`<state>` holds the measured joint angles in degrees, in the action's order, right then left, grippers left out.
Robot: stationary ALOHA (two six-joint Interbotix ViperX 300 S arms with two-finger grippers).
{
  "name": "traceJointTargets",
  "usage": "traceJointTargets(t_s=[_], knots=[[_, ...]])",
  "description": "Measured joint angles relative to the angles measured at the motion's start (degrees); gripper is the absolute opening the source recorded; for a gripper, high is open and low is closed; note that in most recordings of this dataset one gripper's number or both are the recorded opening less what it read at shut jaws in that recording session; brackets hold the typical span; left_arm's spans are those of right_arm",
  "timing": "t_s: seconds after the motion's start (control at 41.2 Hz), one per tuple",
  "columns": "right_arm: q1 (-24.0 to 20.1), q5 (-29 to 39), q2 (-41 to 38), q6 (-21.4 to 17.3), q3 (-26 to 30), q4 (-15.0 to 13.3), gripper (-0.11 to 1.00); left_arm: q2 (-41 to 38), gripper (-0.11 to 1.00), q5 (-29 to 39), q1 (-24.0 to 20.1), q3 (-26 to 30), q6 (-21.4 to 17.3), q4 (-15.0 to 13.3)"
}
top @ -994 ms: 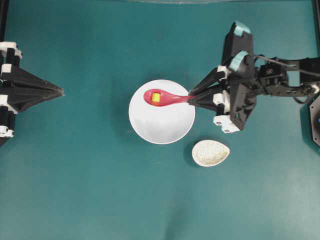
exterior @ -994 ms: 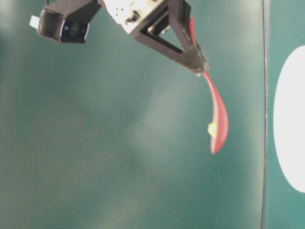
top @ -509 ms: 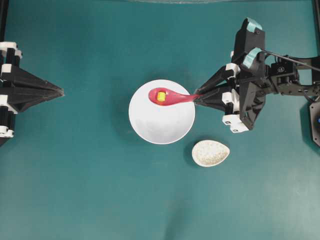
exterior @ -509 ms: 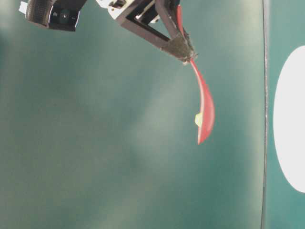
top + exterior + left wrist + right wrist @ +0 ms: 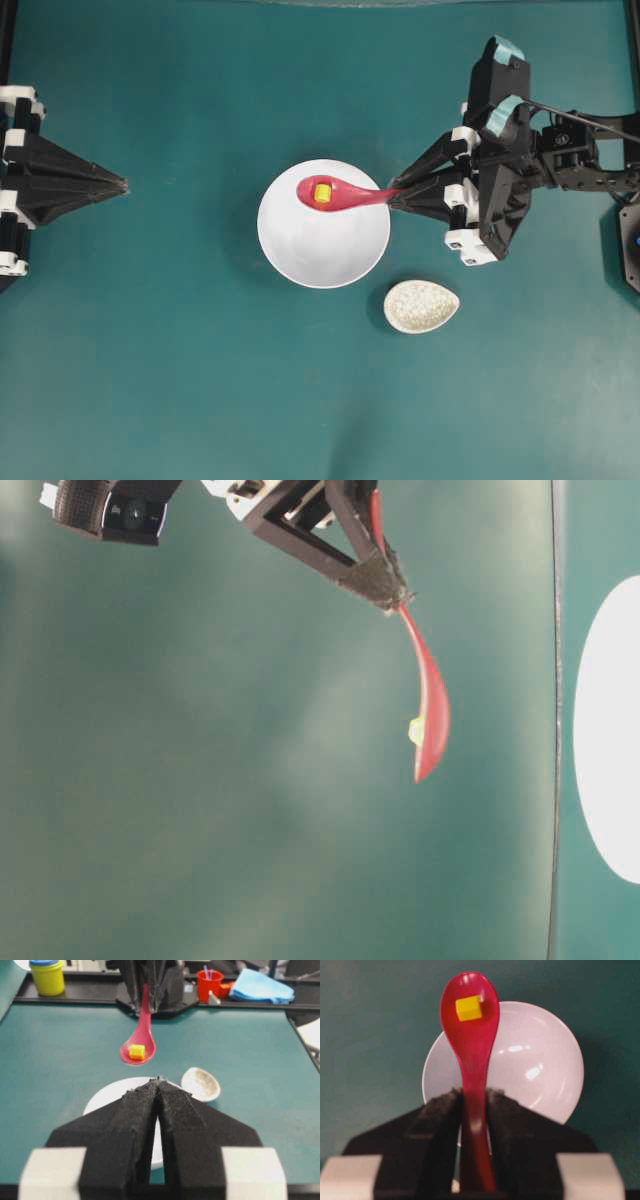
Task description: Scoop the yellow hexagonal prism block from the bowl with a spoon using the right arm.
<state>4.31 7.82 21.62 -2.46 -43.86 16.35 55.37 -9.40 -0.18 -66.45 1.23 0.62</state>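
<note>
My right gripper (image 5: 395, 197) (image 5: 472, 1092) is shut on the handle of the pink-red spoon (image 5: 345, 194) (image 5: 470, 1035) (image 5: 428, 705) (image 5: 140, 1042). The spoon is held in the air above the white bowl (image 5: 325, 245) (image 5: 540, 1060) (image 5: 107, 1097). The yellow hexagonal prism block (image 5: 321, 193) (image 5: 468, 1008) (image 5: 136, 1051) (image 5: 415, 730) lies in the spoon's scoop. The bowl's inside shows nothing else. My left gripper (image 5: 122, 184) (image 5: 158, 1080) rests shut at the far left, pointing toward the bowl, holding nothing.
A speckled beige oval rest (image 5: 421, 306) (image 5: 200, 1084) lies on the teal table just right of and in front of the bowl. Behind the table edge stand a yellow jar (image 5: 47, 976), a red cup (image 5: 209, 985) and a blue cloth (image 5: 262, 986).
The right gripper pulled back to the right and up with the spoon and block during the first half second. It has held still since. The left arm has not moved.
</note>
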Motion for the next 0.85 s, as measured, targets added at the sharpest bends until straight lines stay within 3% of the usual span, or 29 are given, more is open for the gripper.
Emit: traceJointTargets(t_s=[0.849], knots=[[0.0, -0.1, 0.0, 0.4, -0.2, -0.4, 0.24, -0.6, 0.0, -0.1, 0.1, 0.0, 0.1, 0.0]])
